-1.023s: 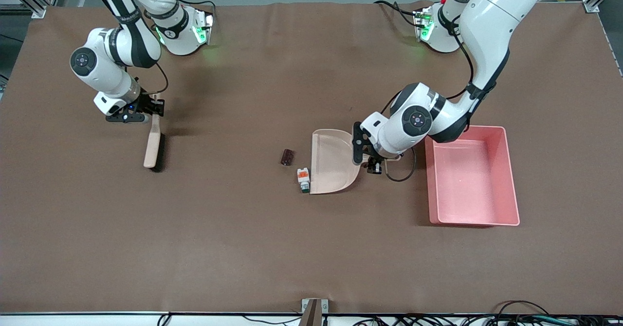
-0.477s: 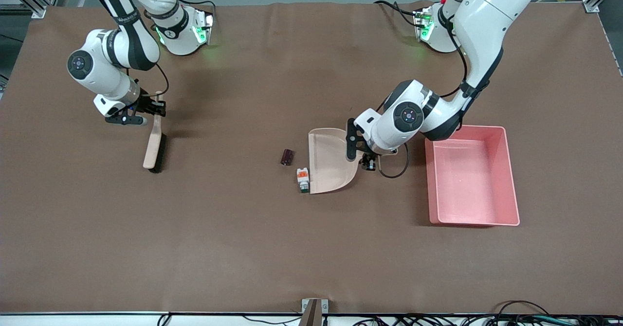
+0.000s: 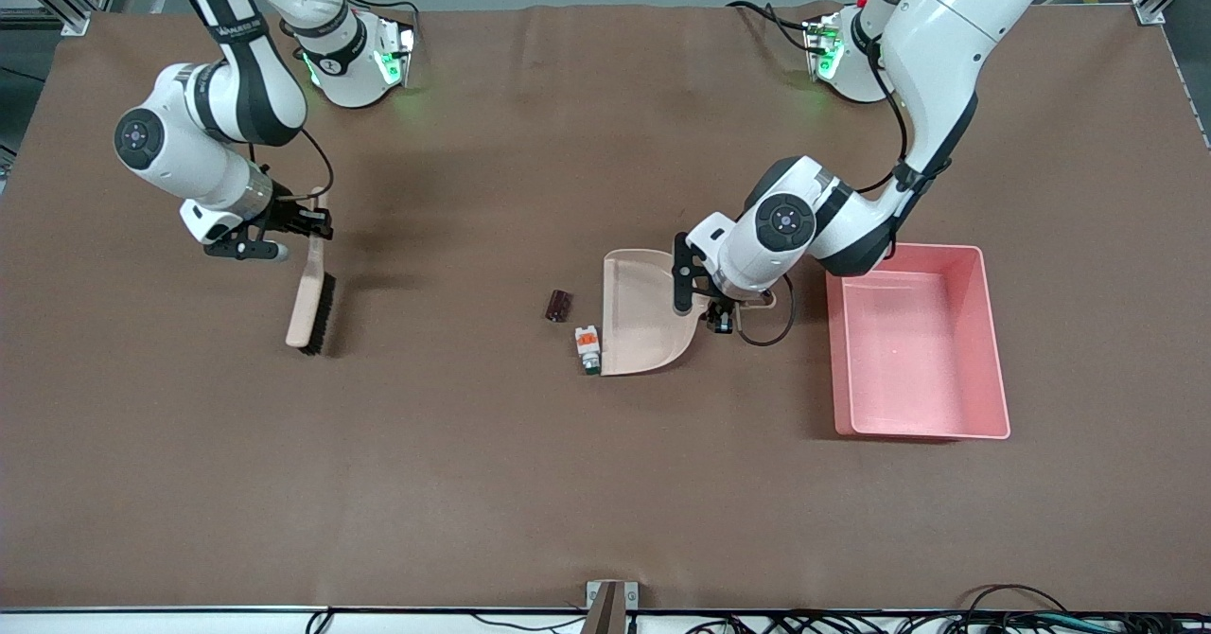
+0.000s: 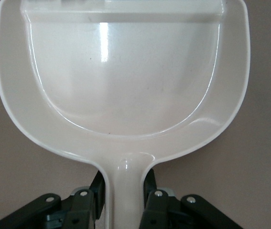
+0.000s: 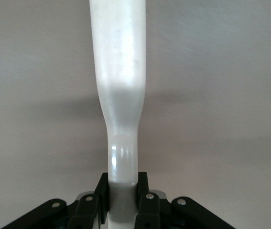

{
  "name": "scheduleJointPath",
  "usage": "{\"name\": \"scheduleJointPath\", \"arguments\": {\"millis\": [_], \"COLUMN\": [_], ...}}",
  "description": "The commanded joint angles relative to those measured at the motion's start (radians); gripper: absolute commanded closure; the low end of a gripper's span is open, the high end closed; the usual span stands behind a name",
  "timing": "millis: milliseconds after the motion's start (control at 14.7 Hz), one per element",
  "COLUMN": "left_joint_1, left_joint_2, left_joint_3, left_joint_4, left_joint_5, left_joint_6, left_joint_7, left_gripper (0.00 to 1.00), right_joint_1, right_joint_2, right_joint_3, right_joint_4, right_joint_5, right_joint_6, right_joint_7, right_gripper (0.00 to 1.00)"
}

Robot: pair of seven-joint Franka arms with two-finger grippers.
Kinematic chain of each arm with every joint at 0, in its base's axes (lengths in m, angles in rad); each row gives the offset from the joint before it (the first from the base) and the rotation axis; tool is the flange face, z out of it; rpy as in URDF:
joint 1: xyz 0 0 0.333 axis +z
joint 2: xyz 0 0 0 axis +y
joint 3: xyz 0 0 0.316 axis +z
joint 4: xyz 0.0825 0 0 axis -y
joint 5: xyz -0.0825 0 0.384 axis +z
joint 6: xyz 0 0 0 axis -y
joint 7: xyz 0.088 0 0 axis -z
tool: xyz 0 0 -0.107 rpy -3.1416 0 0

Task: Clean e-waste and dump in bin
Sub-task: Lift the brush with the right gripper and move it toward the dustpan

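The whole surface [image 3: 530, 483] is covered in a brown mat, a bit rippled along the edge by the arm bases, with grey floor and bits of aluminium frame past it. Cables run along the edge nearest the front camera.

The left tool [image 3: 721, 317] is clamped on the handle of the beige dustpan [image 3: 643, 312]; the wrist view shows both fingers [image 4: 92, 205] pinching the handle, and the pan [image 4: 121, 76] is empty. The dustpan sits on the mat between the e-waste and the pink bin [image 3: 984, 350], which stands toward the left arm's end of the surface and has nothing in it.

The white piece [image 3: 588, 345] with the orange mark and green tip lies right at the dustpan's open lip, maybe touching it, hard to say. The dark block [image 3: 558, 305] sits near the lip, clearly apart.

The right tool [image 3: 301, 220] is gripping the handle of a brush [image 3: 310, 298], well apart toward the right arm's end, bristles dark. Its fingers [image 5: 97, 200] squeeze the handle [image 5: 118, 95] on both sides.
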Motion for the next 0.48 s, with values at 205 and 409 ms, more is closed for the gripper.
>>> {"name": "scheduleJointPath", "arguments": {"millis": [205,409], "left_joint_1": [-0.003,-0.003], "left_joint_2": [0.004,0.004], "left_joint_3": [0.001,0.001], "left_joint_4": [0.007,0.017], "left_joint_5": [0.023,0.029], "left_joint_6": [0.011,0.006], "left_joint_7": [-0.026,-0.026], "left_gripper": [0.82,0.88], "right_joint_1": [0.239,0.402], "right_joint_2": [0.128,0.189], "right_joint_3": [-0.001,-0.001], "right_joint_4": [0.151,0.209], "right_joint_5": [0.064,0.067], "right_joint_6": [-0.012,0.01], "right_joint_7": [0.286,0.458], "right_gripper": [1.0,1.0]}}
